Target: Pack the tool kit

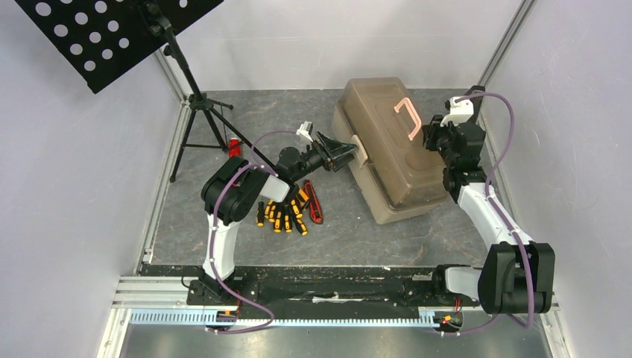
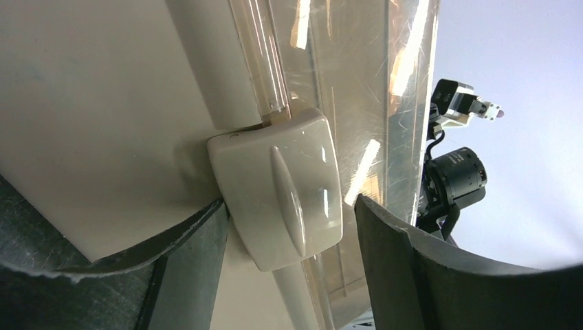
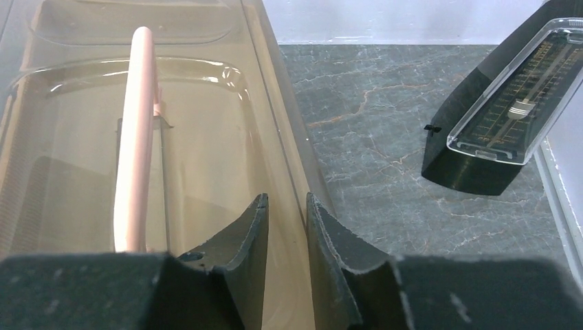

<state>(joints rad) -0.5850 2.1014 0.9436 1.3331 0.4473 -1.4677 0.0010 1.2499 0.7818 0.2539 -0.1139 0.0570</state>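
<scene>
Spotter: Latch first. Your left gripper (image 2: 290, 203) has its jaws apart around the cream plastic latch (image 2: 275, 185) on the front of the big tan-brown translucent toolbox (image 1: 387, 164). One finger touches the latch's side and the other stands just clear of it.

Checker: The box sits closed on the grey marbled table (image 1: 223, 231), toward your right. The small yellow-and-black screwdrivers (image 1: 283, 216) and the red utility knife (image 1: 314, 205) lie loose beside your left arm, none of them packed. I'd judge you are only at the opening step.

Spotter: Your right gripper (image 3: 285, 206) sits over the lid's outer edge, beside the pale pink handle (image 3: 134, 137). Its jaws are nearly together with a thin gap, and the rim runs into that gap. I cannot tell whether they pinch it.

Checker: That is the risk. If your right arm bears down on the lid while you work the latch, the catch may bind, and your left fingers could slip off that smooth rounded face.

Spotter: Pull hard with nothing bracing the box, and it could slide or swing toward the screwdrivers and scatter them. Close on the latch squarely before you lever it.
</scene>
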